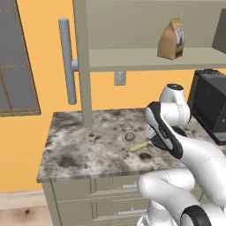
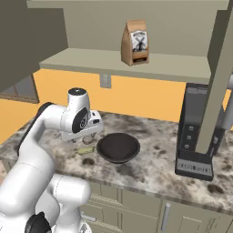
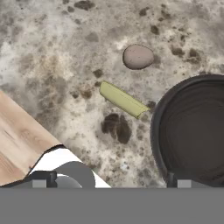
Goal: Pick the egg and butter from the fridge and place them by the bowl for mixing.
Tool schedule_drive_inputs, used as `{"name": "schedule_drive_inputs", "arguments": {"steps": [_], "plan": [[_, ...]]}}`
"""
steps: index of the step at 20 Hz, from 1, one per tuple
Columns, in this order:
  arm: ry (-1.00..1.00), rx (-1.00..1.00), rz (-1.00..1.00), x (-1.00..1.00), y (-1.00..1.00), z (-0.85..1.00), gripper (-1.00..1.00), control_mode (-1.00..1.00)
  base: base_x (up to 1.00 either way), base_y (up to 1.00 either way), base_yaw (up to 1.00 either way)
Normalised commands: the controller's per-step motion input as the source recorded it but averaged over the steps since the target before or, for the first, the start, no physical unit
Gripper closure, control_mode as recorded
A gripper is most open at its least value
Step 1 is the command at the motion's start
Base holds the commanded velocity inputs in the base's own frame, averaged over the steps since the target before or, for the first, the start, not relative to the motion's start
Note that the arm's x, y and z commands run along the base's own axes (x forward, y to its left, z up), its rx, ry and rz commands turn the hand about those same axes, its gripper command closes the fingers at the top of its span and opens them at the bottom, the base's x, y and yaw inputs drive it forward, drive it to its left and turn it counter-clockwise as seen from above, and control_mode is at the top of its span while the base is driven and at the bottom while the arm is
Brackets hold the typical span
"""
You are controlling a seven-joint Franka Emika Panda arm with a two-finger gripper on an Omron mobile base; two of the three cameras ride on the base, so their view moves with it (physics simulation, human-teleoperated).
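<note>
While your gripper (image 3: 111,183) hangs above the surface (image 1: 79,145) with its jaws spread wide and nothing between them, you can see both items already lying on the marbled stone. In the hand view, the butter (image 3: 122,100) lies flat just ahead of the gripper, angled, its near end close to the rim of the bowl (image 3: 192,131) but whether it touches you can't tell. The egg (image 3: 138,57) sits further out past the butter, apart from it, bare stone between them. The bowl is off to the right side of the gripper in that view, upright and empty, one fingertip (image 3: 179,181) showing in front of its rim. From the left base view the egg (image 1: 129,137) and butter (image 1: 138,146) lie close together just beside the arm's wrist, which hides part of the bowl. From the right base view the bowl (image 2: 118,148) sits just right of the hand, the butter (image 2: 85,149) under the hand. A brown paper bag (image 2: 135,42) stands upright on the shelf (image 2: 123,63) above, and a black boxy appliance (image 2: 195,132) stands well off past the bowl.
</note>
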Motion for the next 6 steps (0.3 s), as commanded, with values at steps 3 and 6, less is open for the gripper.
{"name": "schedule_drive_inputs", "arguments": {"steps": [3, 6], "plan": [[-0.15, 0.02, -0.43, -0.39, -0.11, 0.27, -1.00, -1.00, 0.00, 0.00, 0.00], [-0.16, 0.04, -0.41, -0.42, -0.09, 0.29, -1.00, -1.00, 0.00, 0.00, 0.00]]}}
